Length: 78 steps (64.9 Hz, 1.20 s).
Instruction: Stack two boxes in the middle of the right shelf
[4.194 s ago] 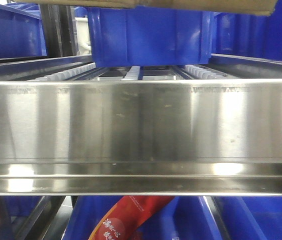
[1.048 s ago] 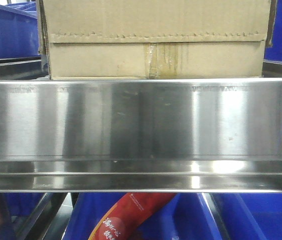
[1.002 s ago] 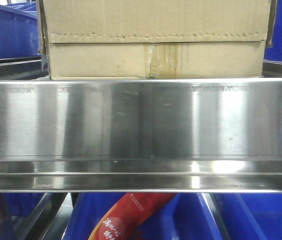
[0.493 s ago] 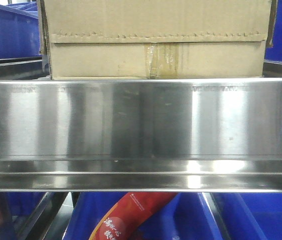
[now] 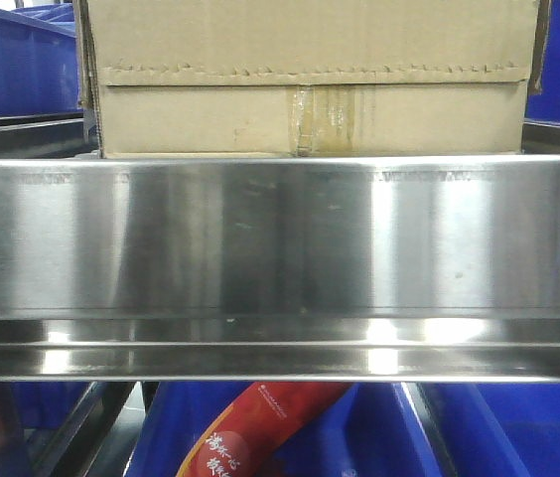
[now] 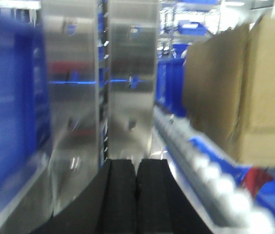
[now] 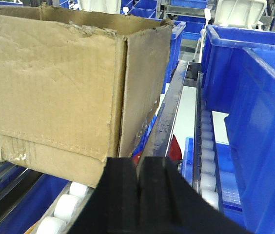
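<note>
Box placed: one brown carton point(image 5: 310, 79) sitting on the roller lane just behind the front lip of the steel shelf point(image 5: 280, 238), taped seam facing the front camera, roughly centred on the level.
Second box: not in sight in any view; possibly out of frame above, since the carton's top is cut off in the front view.
Progress: judged about half done, with one carton set down and one left to fetch and stack on it.
Left pincer point(image 6: 136, 195): pads pressed together, holding nothing; pointing along the lane with the carton's side off to its right, apart from it; view blurred, so exact clearance hard to tell.
Right pincer point(image 7: 140, 195): pads together, empty; just beside the carton's near lower corner, seemingly not touching.
Surroundings: blue bins point(image 7: 254, 97) flanking the lane; white rollers point(image 7: 69, 207) under the carton.
</note>
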Tool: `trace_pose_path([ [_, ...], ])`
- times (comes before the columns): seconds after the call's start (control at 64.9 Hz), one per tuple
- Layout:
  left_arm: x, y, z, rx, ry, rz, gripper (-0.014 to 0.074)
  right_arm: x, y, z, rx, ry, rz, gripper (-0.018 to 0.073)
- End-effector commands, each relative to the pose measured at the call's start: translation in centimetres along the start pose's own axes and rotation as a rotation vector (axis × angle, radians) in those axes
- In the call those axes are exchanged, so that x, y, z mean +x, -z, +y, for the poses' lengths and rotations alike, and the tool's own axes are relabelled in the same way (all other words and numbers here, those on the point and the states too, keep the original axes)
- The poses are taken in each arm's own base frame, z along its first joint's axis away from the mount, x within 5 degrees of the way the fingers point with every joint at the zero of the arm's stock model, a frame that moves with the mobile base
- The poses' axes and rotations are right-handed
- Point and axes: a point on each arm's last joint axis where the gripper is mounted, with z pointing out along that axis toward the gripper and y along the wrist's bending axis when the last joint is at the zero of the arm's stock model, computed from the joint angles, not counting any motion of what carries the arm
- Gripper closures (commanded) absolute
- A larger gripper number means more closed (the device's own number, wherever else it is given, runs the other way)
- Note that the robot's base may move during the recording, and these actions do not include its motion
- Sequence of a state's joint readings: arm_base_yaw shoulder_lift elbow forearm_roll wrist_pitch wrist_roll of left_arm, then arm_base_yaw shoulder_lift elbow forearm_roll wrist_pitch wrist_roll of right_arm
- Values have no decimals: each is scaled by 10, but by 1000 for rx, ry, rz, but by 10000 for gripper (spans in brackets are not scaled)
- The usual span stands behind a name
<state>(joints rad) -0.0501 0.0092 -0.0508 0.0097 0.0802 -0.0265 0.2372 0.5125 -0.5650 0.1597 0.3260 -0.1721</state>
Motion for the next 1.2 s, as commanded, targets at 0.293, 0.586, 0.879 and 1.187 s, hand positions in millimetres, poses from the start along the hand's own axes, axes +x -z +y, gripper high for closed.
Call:
trace_pose_path([
  [0.293, 9, -1, 0, -3, 4, -44, 708, -2, 1, -1, 9, 12, -23, 721],
  [0.586, 9, -1, 0, -2, 4, -48, 708, -2, 1, -1, 9, 12, -23, 721],
  [0.879, 9, -1, 0, -2, 4, -48, 708, -2, 1, -1, 9, 12, -23, 721],
  [1.187, 9, -1, 0, -2, 4, -48, 708, 0, 4, -1, 15, -10, -28, 721],
])
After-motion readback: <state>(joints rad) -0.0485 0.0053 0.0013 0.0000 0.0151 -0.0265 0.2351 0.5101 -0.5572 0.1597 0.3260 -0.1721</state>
